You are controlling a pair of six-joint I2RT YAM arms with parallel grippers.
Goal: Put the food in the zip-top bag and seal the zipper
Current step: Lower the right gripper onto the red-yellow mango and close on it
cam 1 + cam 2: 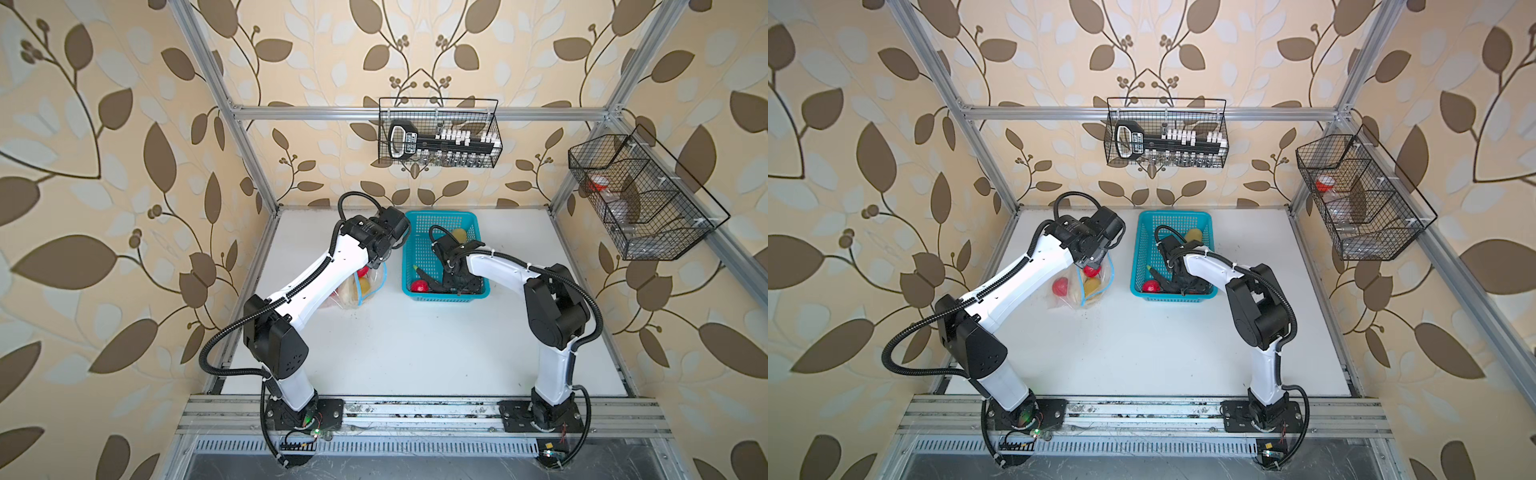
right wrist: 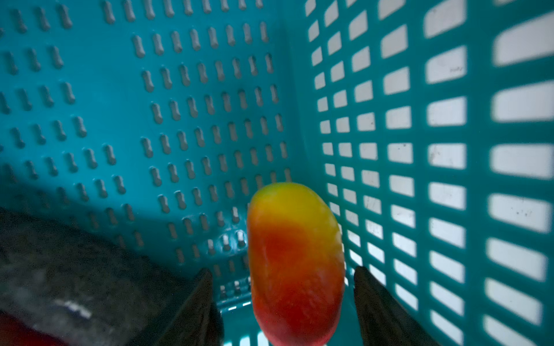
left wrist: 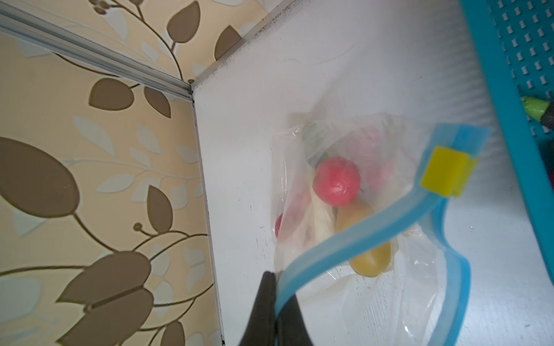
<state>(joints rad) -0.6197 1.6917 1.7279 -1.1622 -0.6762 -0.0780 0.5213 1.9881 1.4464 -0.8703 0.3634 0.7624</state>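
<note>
Looking down on a white tabletop (image 1: 415,340) boxed in by leaf-print walls (image 1: 104,187). Spotting the zip-top bag (image 1: 1067,300) lying on the left side, just beside the turquoise basket (image 1: 440,216) with a strip of table between them. Catching the left gripper (image 3: 274,287) pinching tight on the zipper (image 3: 359,236), lifting that blue strip and keeping the mouth gaping, yellow slider tab (image 3: 446,175) sitting at the far end. Peering through the clear plastic: a tomato (image 3: 335,181), a potato (image 3: 371,260), the white cucumber (image 3: 322,215) tucked between them. Switching to the right gripper (image 2: 283,272), down inside the basket near a corner, jaws standing apart on either side of the mango (image 2: 293,254), with basket floor showing between one finger and the mango, so not clamping it. Noting another tomato (image 1: 419,286), the eggplant (image 1: 432,279) and a second potato (image 1: 459,235) lying in the basket.
</note>
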